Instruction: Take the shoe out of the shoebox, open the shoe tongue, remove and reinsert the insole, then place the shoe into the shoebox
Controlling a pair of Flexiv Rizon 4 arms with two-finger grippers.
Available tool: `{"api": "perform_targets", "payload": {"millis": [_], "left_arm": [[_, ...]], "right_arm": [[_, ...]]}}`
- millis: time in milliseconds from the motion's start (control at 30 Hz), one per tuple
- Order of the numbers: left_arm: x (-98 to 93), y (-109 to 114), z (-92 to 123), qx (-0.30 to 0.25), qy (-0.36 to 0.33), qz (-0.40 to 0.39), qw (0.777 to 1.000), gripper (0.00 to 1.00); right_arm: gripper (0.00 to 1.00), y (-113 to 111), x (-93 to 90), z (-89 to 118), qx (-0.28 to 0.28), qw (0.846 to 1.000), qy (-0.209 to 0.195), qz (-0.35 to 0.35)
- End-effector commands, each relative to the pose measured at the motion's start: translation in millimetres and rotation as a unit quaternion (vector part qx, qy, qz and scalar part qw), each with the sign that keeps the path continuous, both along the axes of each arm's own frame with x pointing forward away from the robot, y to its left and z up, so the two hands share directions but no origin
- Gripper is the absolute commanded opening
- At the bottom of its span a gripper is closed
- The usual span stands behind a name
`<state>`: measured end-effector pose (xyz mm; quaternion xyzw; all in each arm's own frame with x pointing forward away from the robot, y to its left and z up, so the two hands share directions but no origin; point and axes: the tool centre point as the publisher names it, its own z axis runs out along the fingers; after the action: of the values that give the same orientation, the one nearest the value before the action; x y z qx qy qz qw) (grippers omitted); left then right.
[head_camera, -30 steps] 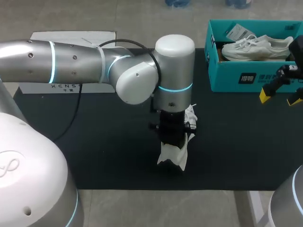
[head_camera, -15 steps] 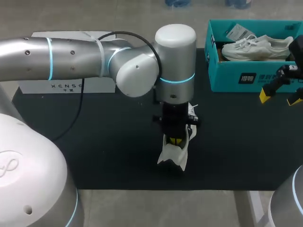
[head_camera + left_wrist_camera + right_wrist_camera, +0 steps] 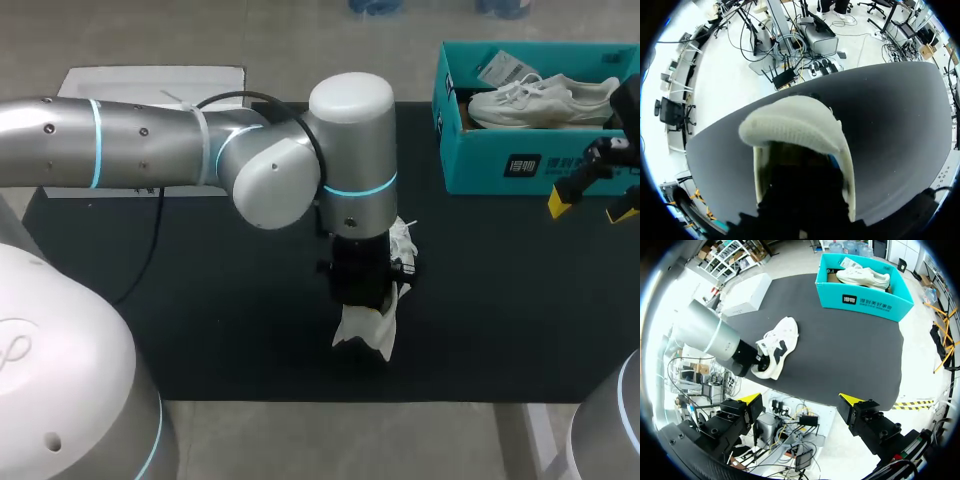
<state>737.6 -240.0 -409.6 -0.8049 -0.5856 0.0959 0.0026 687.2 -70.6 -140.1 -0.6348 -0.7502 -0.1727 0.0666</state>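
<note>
From the head view, my left arm (image 3: 150, 150) stood over the white lace-up sneaker (image 3: 367, 328) lying mid-way along the black-topped desk (image 3: 500, 300). Its wrist hid the left jaws, so I could not tell their state. The teal cardboard shoebox (image 3: 500, 165), well apart, held a second white shoe (image 3: 540, 100).

The left wrist view looked down into the sneaker's (image 3: 795, 125) opening, with my own tooling dark inside it.

The right wrist view showed the right jaws spread wide with nothing between them, far from the sneaker (image 3: 777, 352) and the shoebox (image 3: 865, 300).

I judged it the tongue or insole step. Next would be opening the left jaws inside the sneaker.
</note>
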Motion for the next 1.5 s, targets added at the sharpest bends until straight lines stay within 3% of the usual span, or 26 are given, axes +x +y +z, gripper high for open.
{"api": "perform_targets", "payload": {"millis": [33,467,700,1167,1200,1233,1333,1367,1500], "left_arm": [[-2.7,-4,-18,-0.002,-0.002,-0.006,1.000,0.00],[13.7,0,21,-0.024,-0.029,-0.021,0.999,0.00],[30.2,-10,37,-0.044,-0.054,-0.037,0.997,0.00],[56.7,-23,34,-0.059,-0.104,-0.056,0.991,0.00],[57.3,-23,34,-0.062,-0.106,-0.054,0.991,0.11],[57.5,-23,34,-0.063,-0.107,-0.053,0.991,0.45],[57.6,-23,33,-0.067,-0.106,-0.048,0.991,0.96],[57.7,-21,33,-0.066,-0.105,-0.047,0.991,1.00],[59.4,-15,31,-0.062,-0.104,-0.041,0.992,1.00]], "right_arm": [[1.00,1,2.3,0,-0.001,1.000,0.002,0.000],[1.00,1,2.3,0,-0.001,1.000,0.002,0.000],[1.00,1,2.3,0,-0.001,1.000,0.002,0.000],[1.00,1,2.3,0,-0.001,1.000,0.002,0.000],[1.00,1,2.3,0,-0.001,1.000,0.002,0.000],[1.00,1,2.3,0,-0.001,1.000,0.002,0.000],[1.00,1,2.3,0,-0.001,1.000,0.002,0.000],[1.00,1,2.3,0,-0.001,1.000,0.002,0.000],[1.00,1,2.3,0,-0.001,1.000,0.002,0.000]]}}
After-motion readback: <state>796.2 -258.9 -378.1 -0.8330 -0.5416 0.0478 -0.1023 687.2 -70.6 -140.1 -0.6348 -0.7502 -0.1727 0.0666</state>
